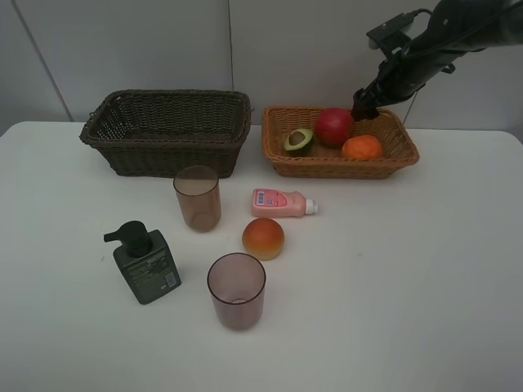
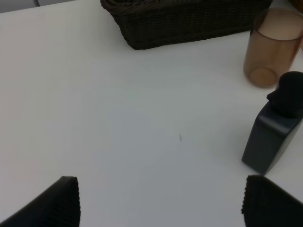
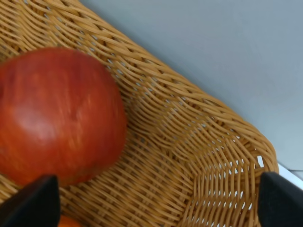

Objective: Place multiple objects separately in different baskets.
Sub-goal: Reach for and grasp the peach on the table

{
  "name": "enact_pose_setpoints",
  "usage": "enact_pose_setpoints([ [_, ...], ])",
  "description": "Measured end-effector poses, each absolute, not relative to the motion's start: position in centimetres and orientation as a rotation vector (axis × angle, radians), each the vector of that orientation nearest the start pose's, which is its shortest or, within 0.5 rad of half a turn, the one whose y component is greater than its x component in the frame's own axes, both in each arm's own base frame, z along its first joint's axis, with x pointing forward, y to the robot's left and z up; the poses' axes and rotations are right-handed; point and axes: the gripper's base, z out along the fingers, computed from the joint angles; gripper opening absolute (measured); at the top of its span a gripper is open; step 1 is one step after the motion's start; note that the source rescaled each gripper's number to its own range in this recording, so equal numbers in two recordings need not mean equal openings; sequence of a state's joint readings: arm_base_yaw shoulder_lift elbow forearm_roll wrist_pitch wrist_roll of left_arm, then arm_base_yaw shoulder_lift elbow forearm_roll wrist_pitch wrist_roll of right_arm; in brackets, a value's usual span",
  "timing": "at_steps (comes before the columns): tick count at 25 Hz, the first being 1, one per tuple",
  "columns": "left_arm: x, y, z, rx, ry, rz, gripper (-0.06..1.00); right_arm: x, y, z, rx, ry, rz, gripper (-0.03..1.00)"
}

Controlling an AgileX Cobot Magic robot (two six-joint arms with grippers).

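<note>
Right gripper point(image 1: 364, 104): jaws apart, empty, just right of the red apple point(image 1: 334, 126) resting in the far tan basket point(image 1: 351, 170); peach-coloured fruit point(image 1: 263, 238): on the table point(image 1: 409, 269), well nearer and to its left; left gripper point(image 2: 161, 201): spread wide, empty.

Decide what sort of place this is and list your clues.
Probably a robotics lab bench, not a kitchen: white table, plain grey wall, and a robot arm over a fruit basket.
</note>
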State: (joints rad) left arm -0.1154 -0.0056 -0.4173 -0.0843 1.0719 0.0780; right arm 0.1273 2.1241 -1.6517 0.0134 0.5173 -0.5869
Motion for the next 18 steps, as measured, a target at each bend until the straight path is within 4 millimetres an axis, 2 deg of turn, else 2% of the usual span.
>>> enact_pose_setpoints([
  [4,0.2,-0.7,25.3,0.206,2.122,-0.125,0.93,47.3,6.1,20.2,-0.838,2.330,-0.178,0.64],
  [10,0.2,-0.7,25.3,0.206,2.122,-0.125,0.93,46.6,6.1,22.0,-0.832,2.335,-0.173,0.65],
  [18,0.2,-0.7,25.3,0.206,2.122,-0.125,0.93,44.8,7.5,25.0,-0.828,2.363,-0.129,0.65],
])
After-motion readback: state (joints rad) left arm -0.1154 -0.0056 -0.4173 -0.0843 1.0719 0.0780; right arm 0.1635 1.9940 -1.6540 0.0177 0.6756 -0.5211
